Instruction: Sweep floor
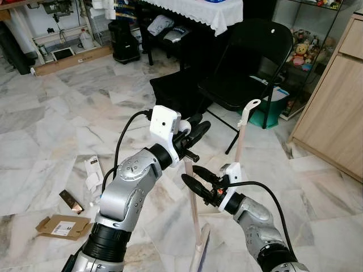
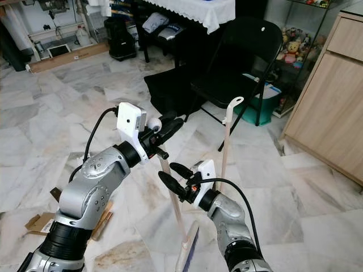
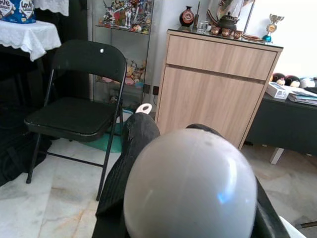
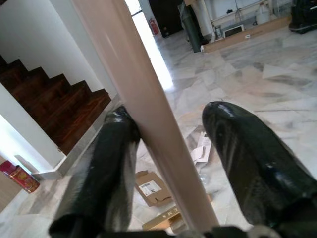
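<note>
The two head cameras are looking forward and down, sharing the black folding chair (image 1: 249, 62) at about one o'clock. The left wrist camera is facing that chair and a wooden cabinet (image 3: 218, 94). The right wrist camera is looking close along a pale handle (image 4: 143, 114) toward stairs (image 4: 54, 109).

Even, bright indoor light fills the head views; the marble floor (image 1: 51, 113) shows soft sheen with faint shadows. Both are sharp, with slight bending of lines toward the edges. In the left wrist view a pale ball (image 3: 190, 191) up close is out of focus and carries a small bluish glint. In the right wrist view the wooden pole (image 4: 143, 104) and black fingers (image 4: 247, 153) are blurred, and a far doorway (image 4: 148, 44) is blown out white.
</note>
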{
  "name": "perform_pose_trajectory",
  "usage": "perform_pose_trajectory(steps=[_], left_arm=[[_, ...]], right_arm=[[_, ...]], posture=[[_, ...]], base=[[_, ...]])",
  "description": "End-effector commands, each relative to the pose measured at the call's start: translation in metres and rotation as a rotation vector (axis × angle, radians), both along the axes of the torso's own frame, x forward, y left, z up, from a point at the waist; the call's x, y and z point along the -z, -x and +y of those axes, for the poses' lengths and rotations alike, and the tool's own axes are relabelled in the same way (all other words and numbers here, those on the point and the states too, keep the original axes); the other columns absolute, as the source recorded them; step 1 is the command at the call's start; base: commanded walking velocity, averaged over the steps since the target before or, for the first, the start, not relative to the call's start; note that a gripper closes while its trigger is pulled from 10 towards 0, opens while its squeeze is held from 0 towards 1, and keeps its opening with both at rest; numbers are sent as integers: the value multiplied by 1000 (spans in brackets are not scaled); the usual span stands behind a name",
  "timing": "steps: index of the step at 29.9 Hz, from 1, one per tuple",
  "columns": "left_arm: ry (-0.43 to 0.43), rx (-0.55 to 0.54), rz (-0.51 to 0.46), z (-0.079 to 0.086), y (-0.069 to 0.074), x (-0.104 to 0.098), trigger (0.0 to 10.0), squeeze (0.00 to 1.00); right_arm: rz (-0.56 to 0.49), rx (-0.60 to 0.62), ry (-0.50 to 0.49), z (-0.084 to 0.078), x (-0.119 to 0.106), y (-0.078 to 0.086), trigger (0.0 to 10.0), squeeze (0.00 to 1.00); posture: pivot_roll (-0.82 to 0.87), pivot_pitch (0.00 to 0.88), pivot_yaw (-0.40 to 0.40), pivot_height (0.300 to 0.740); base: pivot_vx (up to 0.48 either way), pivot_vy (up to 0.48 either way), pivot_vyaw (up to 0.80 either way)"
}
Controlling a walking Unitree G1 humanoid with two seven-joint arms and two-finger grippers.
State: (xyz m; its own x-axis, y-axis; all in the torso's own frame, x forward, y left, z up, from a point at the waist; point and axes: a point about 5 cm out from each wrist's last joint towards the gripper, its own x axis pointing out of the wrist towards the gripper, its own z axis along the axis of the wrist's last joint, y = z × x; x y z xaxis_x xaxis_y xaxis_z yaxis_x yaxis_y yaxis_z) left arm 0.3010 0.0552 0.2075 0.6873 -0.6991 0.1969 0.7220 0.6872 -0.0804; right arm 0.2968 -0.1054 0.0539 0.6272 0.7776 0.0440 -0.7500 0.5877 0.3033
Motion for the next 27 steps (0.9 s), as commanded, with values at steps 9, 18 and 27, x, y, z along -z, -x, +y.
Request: perform_pose_trajectory(steps=[9, 18, 27], left_arm=[[39, 143, 37, -19, 12, -1, 10000, 0], [33, 149, 40, -18, 12, 0, 10000, 0], [23, 139, 31, -17, 11, -1, 10000, 0]], right_arm=[[-59, 44, -47, 1, -19, -14, 0, 0], [-74, 52, -31, 1, -20, -15, 0, 0], [-78, 56, -21, 2, -19, -16, 0, 0]], posture=[[31, 16, 80, 740], [31, 7, 88, 740], [34, 6, 90, 740]], base=[[0, 0, 0], [0, 0, 0], [0, 0, 0]])
